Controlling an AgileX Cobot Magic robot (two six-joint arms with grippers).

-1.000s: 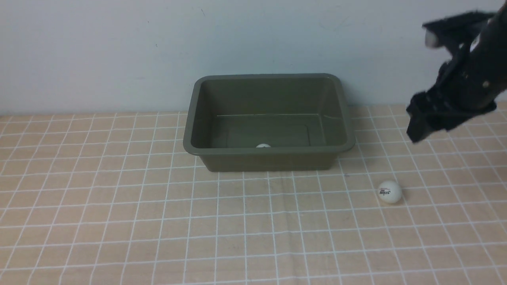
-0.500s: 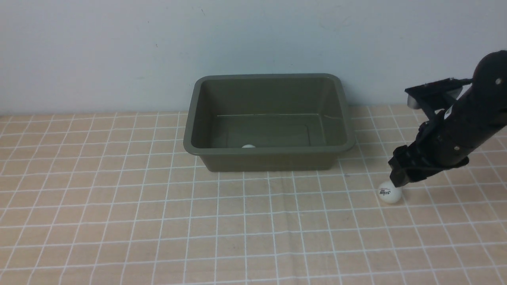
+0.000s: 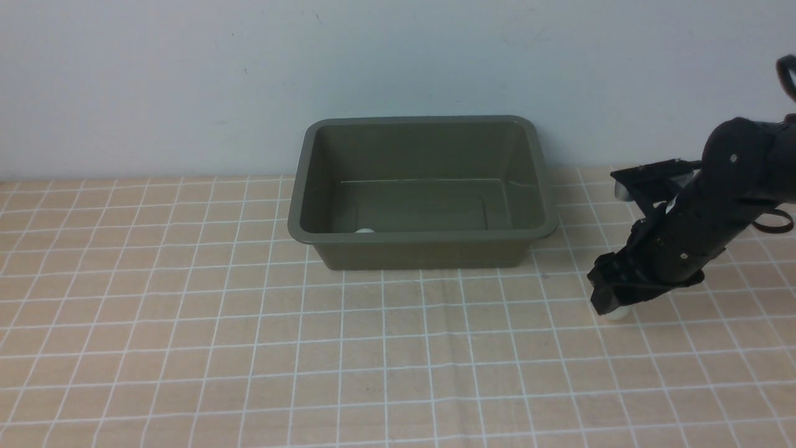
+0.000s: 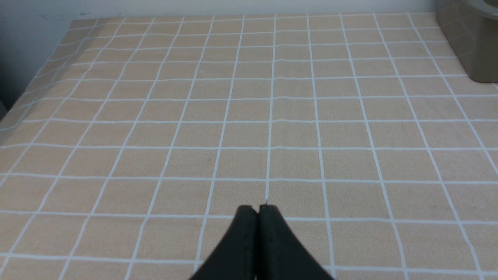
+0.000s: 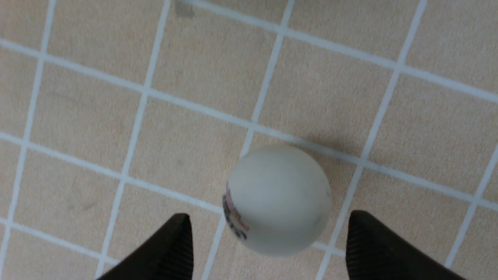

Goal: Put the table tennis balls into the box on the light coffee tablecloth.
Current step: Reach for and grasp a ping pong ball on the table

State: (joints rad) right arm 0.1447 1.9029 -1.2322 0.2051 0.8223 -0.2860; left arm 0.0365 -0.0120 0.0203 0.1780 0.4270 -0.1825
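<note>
The dark olive-green box [image 3: 528,239] stands at the back middle of the light coffee tablecloth [image 3: 186,348]. One table tennis ball [image 3: 364,231] lies inside it, only its top showing over the near rim. The second ball [image 5: 278,200] lies on the cloth right of the box; in the front view only its lower edge [image 3: 615,316] shows under my right gripper [image 3: 612,305]. My right gripper [image 5: 268,225] is open and low over this ball, one finger on each side, not touching. My left gripper [image 4: 256,210] is shut and empty above bare cloth.
A pale wall runs along the back of the table behind the box. The box's corner [image 4: 472,42] shows in the left wrist view. A crease runs through the cloth in front of the box.
My right arm came down from high at the right to the ball on the cloth and now straddles it. The ball inside the box rolled to the left.
</note>
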